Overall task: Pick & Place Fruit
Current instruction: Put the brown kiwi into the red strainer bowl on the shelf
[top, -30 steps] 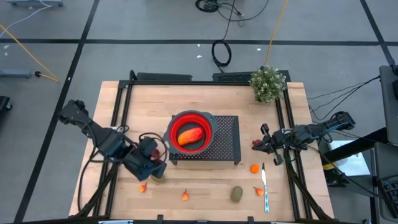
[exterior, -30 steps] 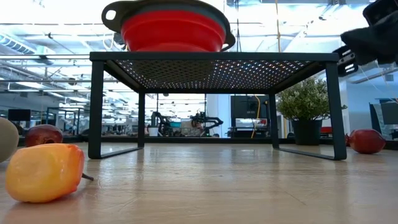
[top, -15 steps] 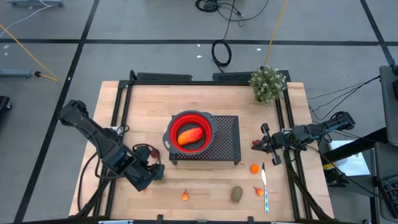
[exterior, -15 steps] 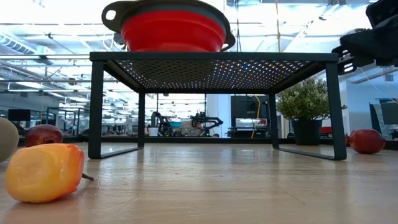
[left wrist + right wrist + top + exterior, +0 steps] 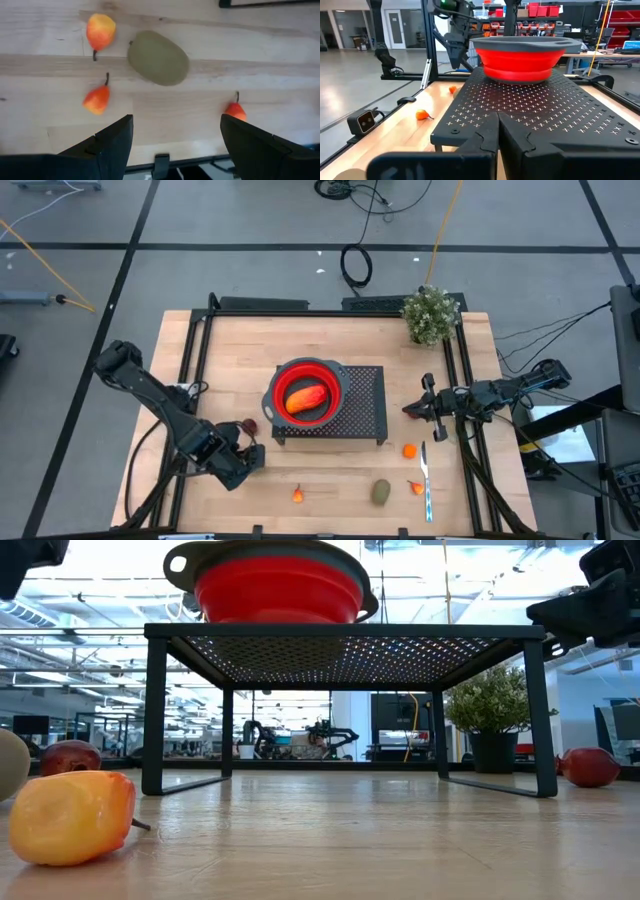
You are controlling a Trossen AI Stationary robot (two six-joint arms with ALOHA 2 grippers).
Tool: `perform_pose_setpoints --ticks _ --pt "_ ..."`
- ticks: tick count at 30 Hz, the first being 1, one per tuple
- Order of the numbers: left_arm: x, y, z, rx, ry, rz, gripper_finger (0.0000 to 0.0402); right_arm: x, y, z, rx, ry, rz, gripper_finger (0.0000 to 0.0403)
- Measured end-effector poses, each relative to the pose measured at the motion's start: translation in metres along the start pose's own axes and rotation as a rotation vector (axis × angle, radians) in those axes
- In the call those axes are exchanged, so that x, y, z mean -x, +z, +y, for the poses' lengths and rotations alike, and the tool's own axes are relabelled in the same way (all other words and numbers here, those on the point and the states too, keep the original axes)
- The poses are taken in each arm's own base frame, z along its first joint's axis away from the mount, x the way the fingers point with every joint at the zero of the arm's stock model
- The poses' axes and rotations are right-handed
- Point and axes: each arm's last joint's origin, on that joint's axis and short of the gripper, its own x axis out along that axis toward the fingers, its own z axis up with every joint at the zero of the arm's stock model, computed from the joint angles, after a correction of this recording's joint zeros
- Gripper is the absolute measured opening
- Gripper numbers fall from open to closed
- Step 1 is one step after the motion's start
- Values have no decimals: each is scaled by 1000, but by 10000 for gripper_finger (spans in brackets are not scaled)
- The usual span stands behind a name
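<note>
A red bowl (image 5: 305, 394) sits on a black mesh rack (image 5: 362, 408) mid-counter and holds one long orange fruit (image 5: 306, 397). Other fruit lies loose on the counter (image 5: 330, 340) toward 6 o'clock: a green oval (image 5: 381, 492) and small orange bits (image 5: 298, 494). The left gripper (image 5: 243, 467) hovers at 8 o'clock, fingers wide, empty. The right gripper (image 5: 424, 406) waits at 3 o'clock, fingers closed, holding nothing.

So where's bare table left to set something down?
The back strip between the rack and the potted plant is bare, as is the table's back-left corner. The front edge is crowded: small fruit bits, a green oval and a utensil.
</note>
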Motion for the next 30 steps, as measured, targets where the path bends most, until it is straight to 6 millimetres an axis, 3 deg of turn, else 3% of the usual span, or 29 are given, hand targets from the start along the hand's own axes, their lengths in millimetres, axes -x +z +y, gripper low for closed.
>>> perform_pose_setpoints --ticks 12,24,30 --pt "-4 3 2 -52 6 -19 298 0 0 0 -1 0 -2 0" --pt "-8 4 1 -1035 9 -122 298 0 0 0 9 0 -3 0" --pt "-8 3 1 -1391 29 -129 298 0 0 0 9 0 -3 0"
